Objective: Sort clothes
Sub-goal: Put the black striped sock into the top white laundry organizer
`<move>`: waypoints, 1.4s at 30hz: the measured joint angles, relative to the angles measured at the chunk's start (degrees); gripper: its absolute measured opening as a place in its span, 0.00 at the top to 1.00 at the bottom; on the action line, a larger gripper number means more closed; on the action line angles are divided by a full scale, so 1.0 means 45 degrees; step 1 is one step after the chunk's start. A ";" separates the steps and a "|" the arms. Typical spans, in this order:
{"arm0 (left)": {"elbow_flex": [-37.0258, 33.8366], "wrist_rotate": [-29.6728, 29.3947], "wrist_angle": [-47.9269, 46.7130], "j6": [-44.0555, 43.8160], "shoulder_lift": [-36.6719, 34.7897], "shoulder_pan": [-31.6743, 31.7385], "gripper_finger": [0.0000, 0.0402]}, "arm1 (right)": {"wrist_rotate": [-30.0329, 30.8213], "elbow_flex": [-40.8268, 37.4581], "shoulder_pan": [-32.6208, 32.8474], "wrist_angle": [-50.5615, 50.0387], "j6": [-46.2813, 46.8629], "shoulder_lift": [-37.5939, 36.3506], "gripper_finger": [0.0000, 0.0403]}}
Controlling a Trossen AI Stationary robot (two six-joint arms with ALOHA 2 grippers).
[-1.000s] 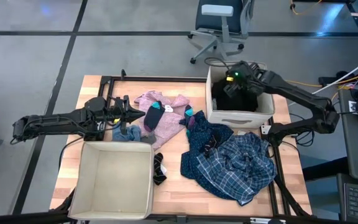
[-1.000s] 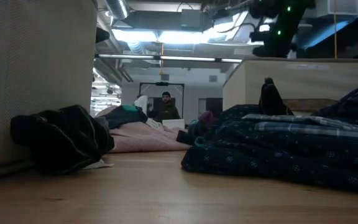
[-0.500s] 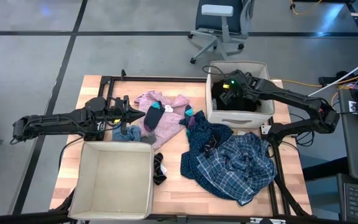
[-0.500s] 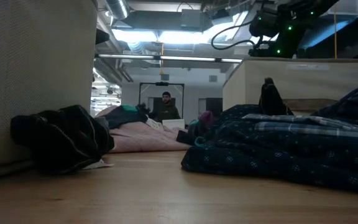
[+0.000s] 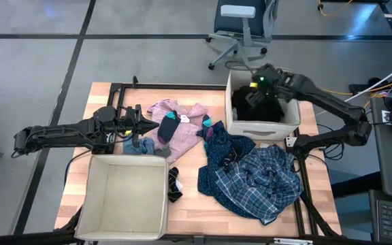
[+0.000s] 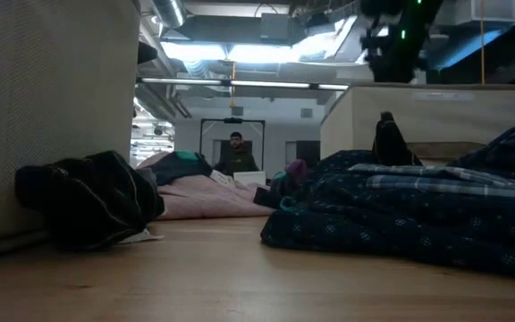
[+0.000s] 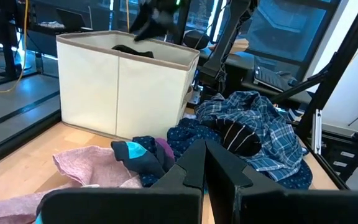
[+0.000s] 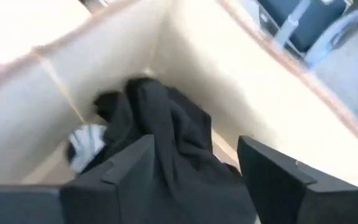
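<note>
My right gripper (image 5: 263,87) hangs open over the beige bin (image 5: 288,121) at the far right. A black garment (image 8: 166,118) lies heaped in that bin, and part of it shows between the open fingers. My left gripper (image 5: 141,124) is shut at the table's left, beside the pink top (image 5: 182,116), with nothing in it. A dark sock with a teal toe (image 5: 168,126) lies on the pink top. A small denim item (image 5: 140,145) lies near it. The plaid shirt (image 5: 271,178) and a dark dotted garment (image 5: 222,151) lie spread at the near right. My right gripper points down into the bin with a finger on either side of the black garment's upper fold (image 8: 185,155). I cannot tell whether the fingers touch the cloth. The garment rests in the bin.
A second beige bin (image 5: 94,204) stands at the near left. A dark striped sock (image 5: 174,184) lies beside it. A black frame runs round the table's edge (image 5: 118,88). Bare wood shows between the two bins. A person sits in the room beyond the table (image 6: 236,154).
My right gripper dipped down into the far right bin, shifting a little toward the table's left, then rose again over the bin.
</note>
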 joint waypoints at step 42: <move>0.0000 0.0081 -0.0373 0.0115 0.0000 0.0005 1.00 | -0.2118 -0.4299 1.0382 0.4493 -0.0965 0.0552 0.38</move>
